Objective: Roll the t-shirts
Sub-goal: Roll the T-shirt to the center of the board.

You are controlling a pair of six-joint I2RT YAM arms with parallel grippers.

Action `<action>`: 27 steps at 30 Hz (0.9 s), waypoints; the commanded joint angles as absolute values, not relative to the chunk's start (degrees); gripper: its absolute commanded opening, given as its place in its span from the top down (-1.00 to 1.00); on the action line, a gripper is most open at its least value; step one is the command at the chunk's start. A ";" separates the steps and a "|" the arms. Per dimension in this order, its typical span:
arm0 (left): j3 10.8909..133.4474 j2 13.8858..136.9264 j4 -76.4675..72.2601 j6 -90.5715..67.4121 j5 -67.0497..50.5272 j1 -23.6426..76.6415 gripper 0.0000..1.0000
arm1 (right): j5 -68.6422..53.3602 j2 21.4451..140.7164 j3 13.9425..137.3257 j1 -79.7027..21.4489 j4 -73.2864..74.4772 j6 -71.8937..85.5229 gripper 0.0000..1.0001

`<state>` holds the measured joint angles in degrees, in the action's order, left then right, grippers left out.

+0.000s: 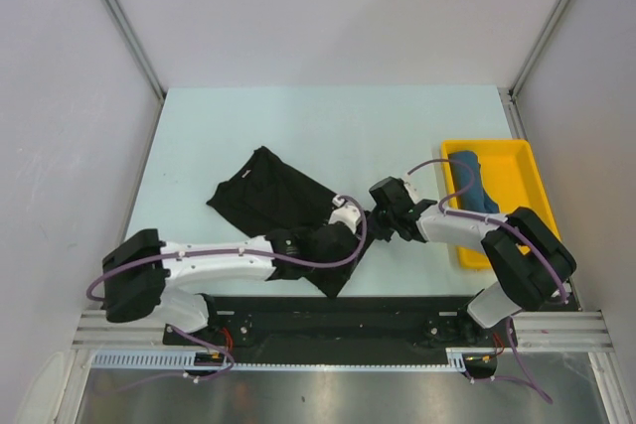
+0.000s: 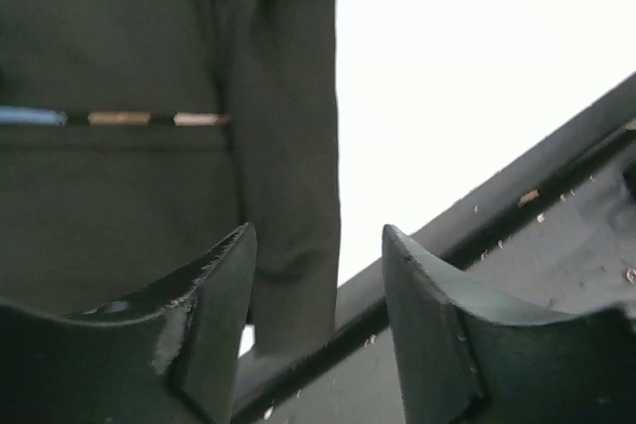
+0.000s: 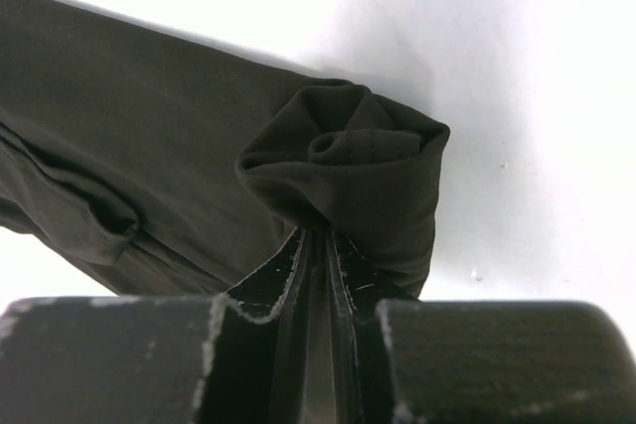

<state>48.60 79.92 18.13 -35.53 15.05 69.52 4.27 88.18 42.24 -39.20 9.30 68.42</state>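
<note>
The black t-shirt lies on the table, folded into a long flat strip that runs diagonally from far left to near right. It is mostly plain, with a thin line of blue, brown and white print showing at one fold. Its near right end is turned over in a loose fold. The teal-blue t-shirt lies as a long bundle in the yellow tray at the right, well apart.

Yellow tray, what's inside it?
A blue t-shirt lies bunched inside the yellow tray. The right arm covers the tray's near corner, so anything there is hidden.
</note>
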 commanded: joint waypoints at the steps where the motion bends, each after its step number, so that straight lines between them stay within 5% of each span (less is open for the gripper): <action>1: 52.99 85.42 19.44 -32.44 22.23 72.42 -0.24 | 6.33 90.79 43.07 -39.55 10.28 67.76 0.70; 10: 53.09 91.14 8.97 -28.04 31.99 75.06 -0.32 | 5.10 92.55 43.07 -39.55 8.61 67.59 0.70; 27: 50.28 98.09 4.04 -27.15 38.31 77.26 0.03 | 5.45 92.46 43.07 -39.55 10.28 67.41 0.71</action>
